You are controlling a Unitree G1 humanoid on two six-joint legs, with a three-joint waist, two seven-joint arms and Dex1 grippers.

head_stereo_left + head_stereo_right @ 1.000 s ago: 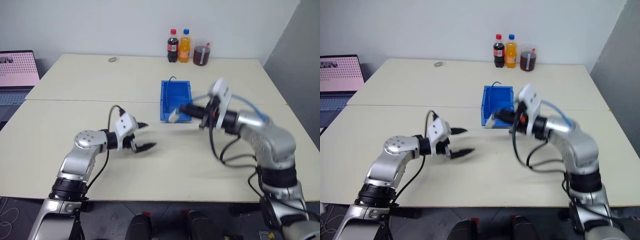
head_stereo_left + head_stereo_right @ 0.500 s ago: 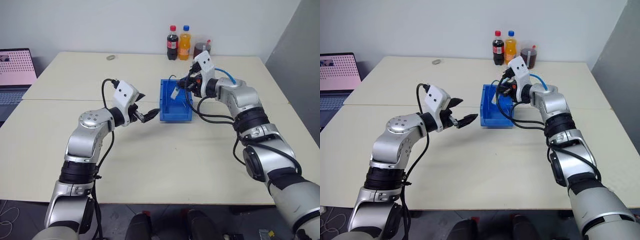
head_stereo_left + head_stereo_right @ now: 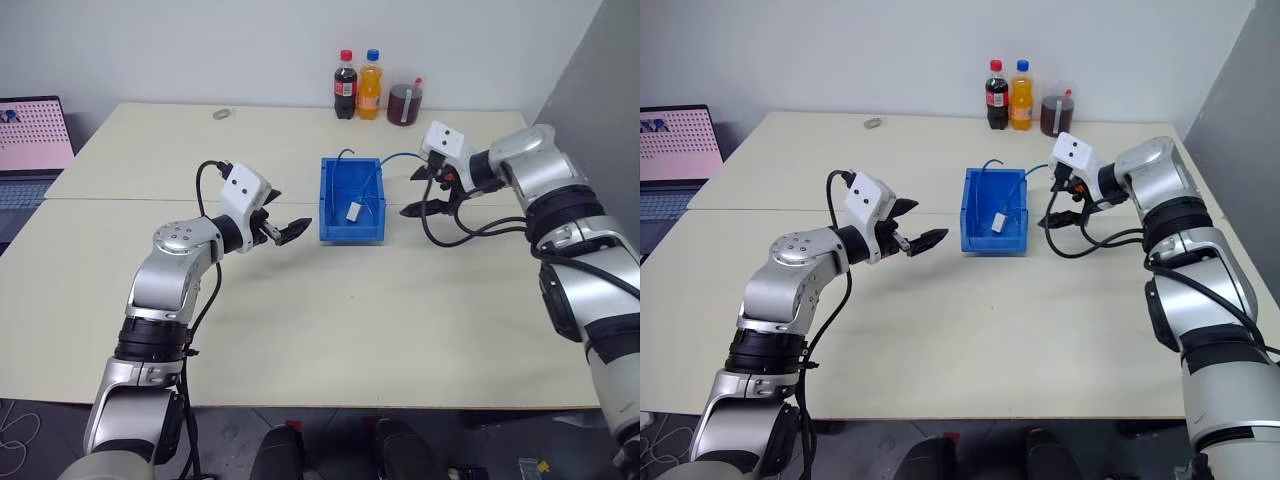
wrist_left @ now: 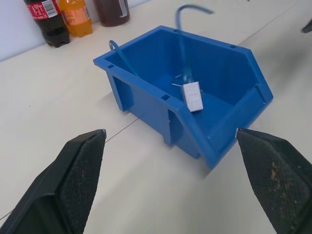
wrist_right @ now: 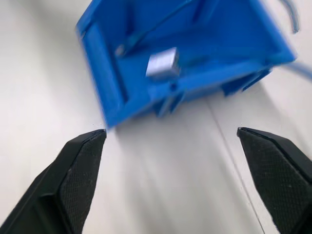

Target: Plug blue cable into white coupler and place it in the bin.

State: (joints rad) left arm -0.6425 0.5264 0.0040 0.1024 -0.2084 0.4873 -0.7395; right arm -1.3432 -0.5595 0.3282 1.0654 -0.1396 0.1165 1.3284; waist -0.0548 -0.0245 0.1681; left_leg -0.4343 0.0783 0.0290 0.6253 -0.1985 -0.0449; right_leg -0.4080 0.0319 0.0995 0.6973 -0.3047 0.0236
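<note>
Bright-blue rectangular plastic bin (image 3: 352,225) sits on the cream table (image 3: 330,320), holding the tiny white boxy coupler (image 3: 354,211) with the thin light-blue cable (image 3: 372,180) rising from it and arching over the rim. Left gripper (image 3: 290,230) beside the bin and right gripper (image 3: 425,195) on the opposite side both gape, empty.

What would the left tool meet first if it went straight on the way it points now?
Most likely the bin: the open left tool points at its near wall, with bare table between them.
</note>
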